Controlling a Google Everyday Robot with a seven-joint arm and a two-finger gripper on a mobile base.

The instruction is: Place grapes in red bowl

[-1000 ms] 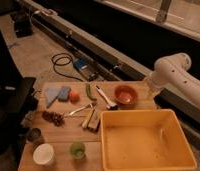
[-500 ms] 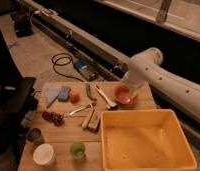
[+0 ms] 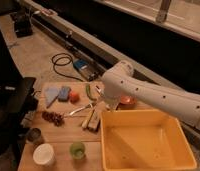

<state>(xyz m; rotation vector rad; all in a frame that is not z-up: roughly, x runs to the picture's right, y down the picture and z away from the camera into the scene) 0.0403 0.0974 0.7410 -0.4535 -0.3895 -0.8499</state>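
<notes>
The grapes (image 3: 52,117), a small dark reddish-purple bunch, lie on the left part of the wooden table. The red bowl (image 3: 128,100) stands at the table's back edge, just behind the yellow tub, and is largely hidden by my white arm. My gripper (image 3: 110,102) hangs at the end of the arm, just left of the bowl and well to the right of the grapes. Nothing shows in it.
A big yellow tub (image 3: 143,114) fills the right front. An orange ball (image 3: 74,97), blue sponge (image 3: 64,93), green item (image 3: 89,91), spoon (image 3: 78,111) and wooden blocks (image 3: 92,120) lie mid-table. A green cup (image 3: 77,149), white cup (image 3: 43,154) and dark can (image 3: 34,135) stand in front.
My arm has swung in from the right to the left, over the table's back edge. It now covers part of the red bowl. The grapes have not moved.
</notes>
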